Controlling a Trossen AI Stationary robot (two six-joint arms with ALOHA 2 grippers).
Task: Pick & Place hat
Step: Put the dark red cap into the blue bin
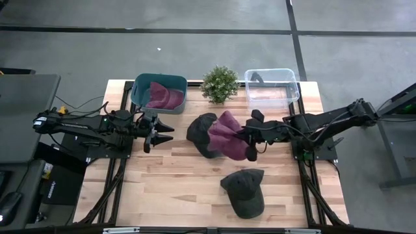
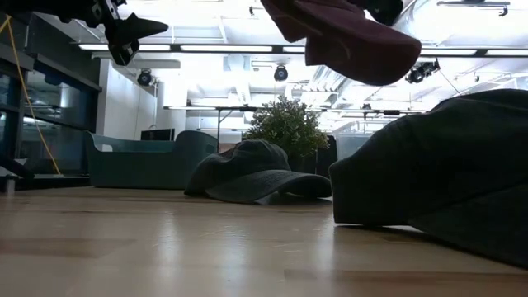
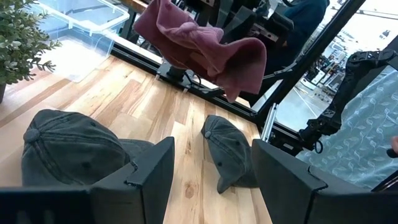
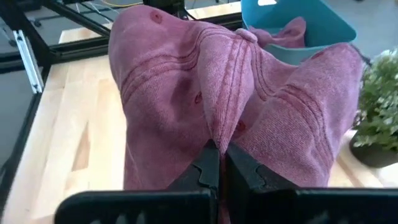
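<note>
Over the middle of the worktop (image 1: 162,188), the right end effector (image 1: 250,140) is pinched tight on a maroon hat (image 1: 229,134), holding it up in the air. In the right wrist view you can see the two dark fingers (image 4: 219,168) closed together on a fold of the maroon fabric, with the rest of the hat draped out to both sides. The right arm reaches in level from the right edge of the worktop, stretched toward the center.

The hat hangs just above a dark grey cap (image 1: 201,133) lying on the wood near the middle; from overhead the two overlap, but the low view shows the maroon hat (image 2: 346,33) clearly off the surface and the grey cap (image 2: 256,172) flat on it. A second dark cap (image 1: 244,190) sits nearer the front edge, well apart from the first.

The left end effector (image 1: 162,134) hovers on the left side, jaws partly apart and holding nothing, pointing toward the center. That arm also lies out low and level from the left edge.

At the back: a teal bin (image 1: 140,91) with another maroon hat (image 1: 162,96) in it, a small potted plant (image 1: 220,83), and a clear plastic tub (image 1: 272,86).
</note>
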